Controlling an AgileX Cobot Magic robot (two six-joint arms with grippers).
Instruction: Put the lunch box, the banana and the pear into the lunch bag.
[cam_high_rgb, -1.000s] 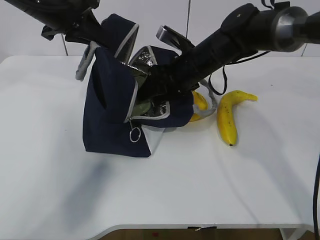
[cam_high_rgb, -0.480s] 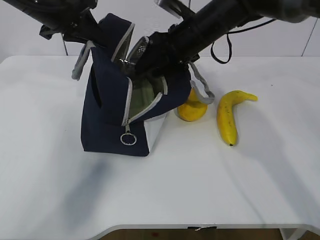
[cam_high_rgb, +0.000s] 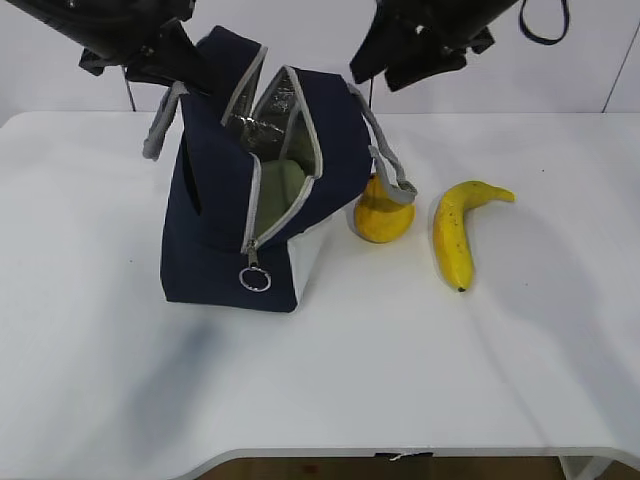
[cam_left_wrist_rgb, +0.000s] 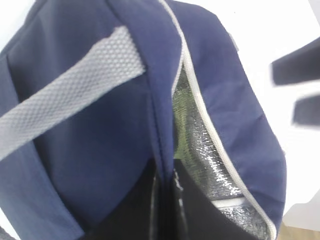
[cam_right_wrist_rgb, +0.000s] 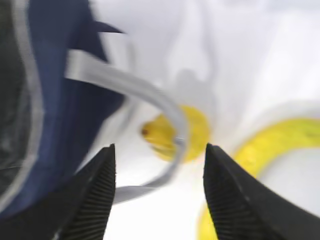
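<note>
The bag (cam_high_rgb: 235, 230) stands on the white table (cam_high_rgb: 330, 380), left of the middle. Its top is wide open, and the shiny silver lining (cam_high_rgb: 262, 112) shows inside. Down in the bag sits the box (cam_high_rgb: 280, 185); only its pale green lid can be seen. A ring pull (cam_high_rgb: 255, 280) hangs low on the front of the bag.

The left gripper (cam_left_wrist_rgb: 167, 200) is pinched tight on the bag's top edge. In the left wrist view its dark fingers (cam_left_wrist_rgb: 195, 210) press the blue cloth between them, and a grey handle (cam_left_wrist_rgb: 65, 95) runs across the cloth beside them. In the outside view the left arm (cam_high_rgb: 130, 35) reaches in from the top left corner and holds the bag up by that edge.

The right gripper (cam_right_wrist_rgb: 157, 170) is up above the bag, near the top of the outside view. Its two black fingers (cam_right_wrist_rgb: 235, 195) are spread apart with nothing between them. Below it, blurry, are the other grey handle (cam_right_wrist_rgb: 150, 100) and the pear (cam_right_wrist_rgb: 172, 132).

The pear (cam_high_rgb: 381, 212) sits on the table just right of the bag, touching it or nearly so. The banana (cam_high_rgb: 458, 228) lies further right, apart from the pear, with its stem end pointing right.
</note>
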